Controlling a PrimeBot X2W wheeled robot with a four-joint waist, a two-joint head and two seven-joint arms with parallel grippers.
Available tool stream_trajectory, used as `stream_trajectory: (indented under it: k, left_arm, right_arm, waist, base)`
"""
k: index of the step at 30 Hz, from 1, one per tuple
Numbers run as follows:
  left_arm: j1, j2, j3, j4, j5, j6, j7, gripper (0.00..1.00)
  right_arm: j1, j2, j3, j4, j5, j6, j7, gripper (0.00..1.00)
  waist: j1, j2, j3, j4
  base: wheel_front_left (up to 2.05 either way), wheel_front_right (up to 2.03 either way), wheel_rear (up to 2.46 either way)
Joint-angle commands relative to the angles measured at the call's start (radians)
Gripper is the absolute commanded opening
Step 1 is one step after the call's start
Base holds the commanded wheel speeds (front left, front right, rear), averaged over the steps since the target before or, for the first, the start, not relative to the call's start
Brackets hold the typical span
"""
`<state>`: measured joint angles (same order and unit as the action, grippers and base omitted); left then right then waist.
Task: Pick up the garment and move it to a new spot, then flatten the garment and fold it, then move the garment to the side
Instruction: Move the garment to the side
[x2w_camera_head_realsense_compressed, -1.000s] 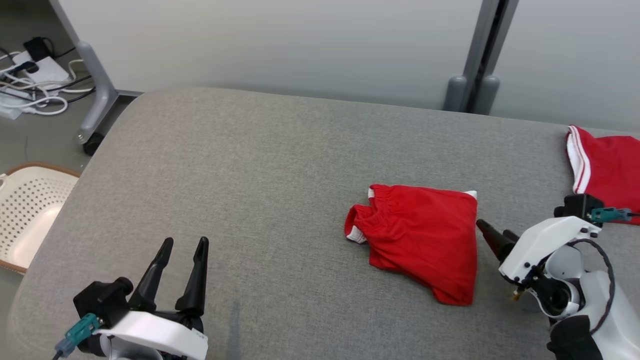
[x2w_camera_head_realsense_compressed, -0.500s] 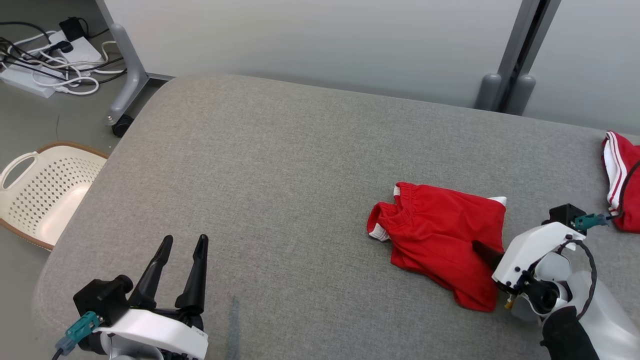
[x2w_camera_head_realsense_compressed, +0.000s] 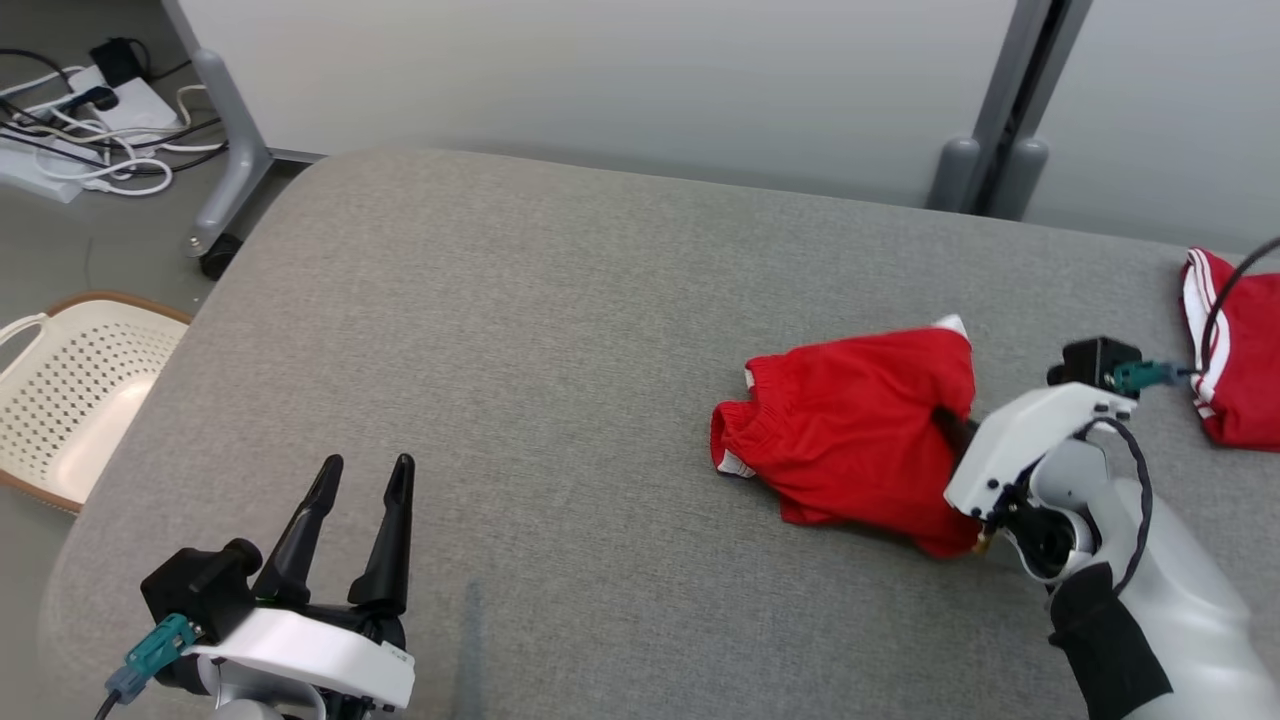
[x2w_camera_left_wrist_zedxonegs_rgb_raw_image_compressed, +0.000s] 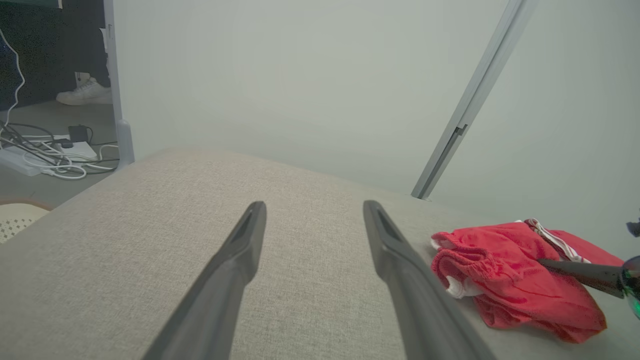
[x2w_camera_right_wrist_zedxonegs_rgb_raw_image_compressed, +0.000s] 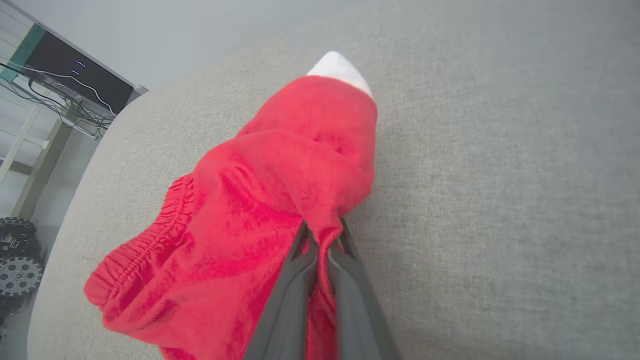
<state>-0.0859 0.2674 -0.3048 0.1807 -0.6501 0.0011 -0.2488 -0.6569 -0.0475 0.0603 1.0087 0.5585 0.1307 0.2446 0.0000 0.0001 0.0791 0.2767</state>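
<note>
While your right gripper (x2w_camera_right_wrist_zedxonegs_rgb_raw_image_compressed: 322, 231) pinches a thin edge fold of the red garment (x2w_camera_head_realsense_compressed: 850, 440), lifting risks slippage; your left gripper (x2w_camera_head_realsense_compressed: 362, 478) stands spread.

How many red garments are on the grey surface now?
2. One red garment lies right of centre on the grey surface, a fold pinched in the right gripper. A second, white-striped garment lies at the head view's right edge, partly cut off.

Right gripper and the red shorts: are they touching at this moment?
Touching. The right wrist view shows the right gripper shut on a pinched fold of the red shorts, with the fabric bunched up and over its tips.
</note>
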Motion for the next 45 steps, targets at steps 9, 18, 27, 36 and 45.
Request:
stream_trajectory:
  k: [9,18,27,36,45]
  left_arm:
    - [-0.053,0.006,-0.022,-0.017,0.009,-0.022,0.007,1.0]
    - [-0.1,0.035,-0.014,-0.027,0.016,-0.042,0.008,1.0]
    - [-0.136,0.07,-0.01,-0.048,0.02,-0.051,0.019,1.0]
    - [-0.16,0.092,-0.01,-0.068,0.024,-0.055,0.027,1.0]
    - [-0.182,0.097,-0.024,-0.074,0.026,-0.063,0.03,1.0]
  right_arm:
    - [-0.114,-0.109,0.18,-0.139,-0.074,0.0,0.037,0.0]
    - [-0.225,-0.204,0.223,-0.255,-0.111,0.0,0.108,0.0]
    - [-0.276,-0.318,0.211,-0.384,-0.153,0.0,0.185,0.0]
    - [-0.312,-0.446,0.233,-0.48,-0.219,0.0,0.207,0.0]
    - [-0.359,-0.525,0.252,-0.434,-0.279,0.0,0.145,0.0]
  waist:
    - [0.0,-0.0001,0.088,-0.112]
    - [0.0,-0.0001,0.2,-0.215]
    - [0.0,-0.0001,0.281,-0.279]
    - [0.0,-0.0001,0.336,-0.297]
    - [0.0,-0.0001,0.382,-0.28]
  base:
    - [0.0,0.0,0.0]
    - [0.0,0.0,0.0]
    - [0.0,0.0,0.0]
    - [0.0,0.0,0.0]
    - [0.0,0.0,0.0]
